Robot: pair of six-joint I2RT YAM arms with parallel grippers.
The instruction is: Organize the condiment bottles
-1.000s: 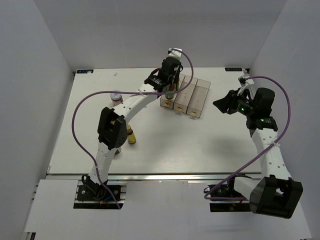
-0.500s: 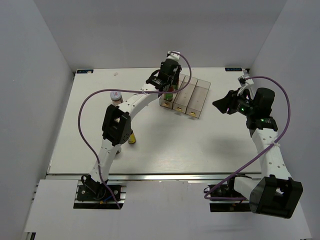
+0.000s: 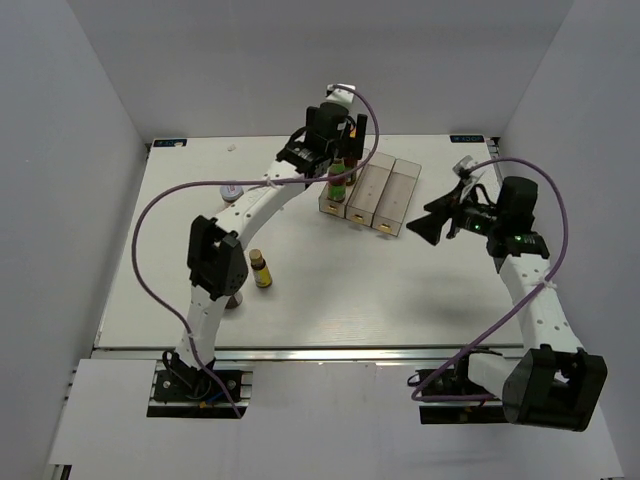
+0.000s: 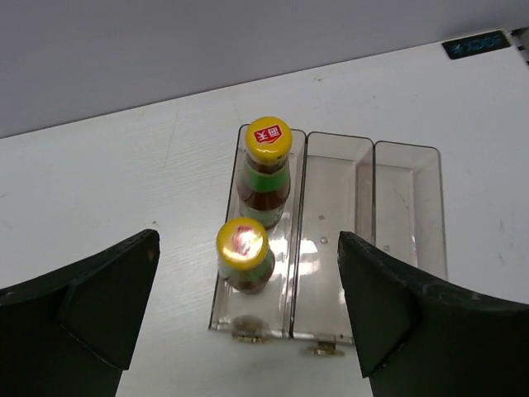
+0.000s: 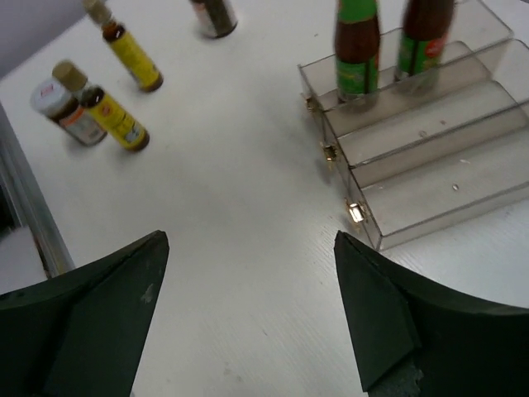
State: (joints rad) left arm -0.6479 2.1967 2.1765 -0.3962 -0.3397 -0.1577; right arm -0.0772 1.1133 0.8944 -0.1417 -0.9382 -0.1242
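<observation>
Two red sauce bottles with yellow caps (image 4: 267, 169) (image 4: 244, 256) stand in the left compartment of the clear tray (image 4: 405, 207). My left gripper (image 4: 247, 240) hangs open above them, touching neither bottle; in the top view this gripper (image 3: 343, 140) is over the tray (image 3: 395, 195). The right gripper (image 5: 251, 240) is open over bare table, right of the tray (image 5: 446, 174). Two slim yellow-brown bottles (image 5: 132, 54) (image 5: 107, 112) and two white-lidded jars (image 5: 66, 112) (image 5: 213, 16) stand loose on the table. One slim bottle (image 3: 260, 268) and parts of both jars show in the top view.
The tray's middle and right compartments hold nothing. The left arm's elbow (image 3: 215, 255) stands over the loose bottles and hides some of them from above. White walls close the table's back and sides.
The left gripper opened, let go of the near sauce bottle in the tray and rose. The right gripper opened wider and swung a little toward the tray.
</observation>
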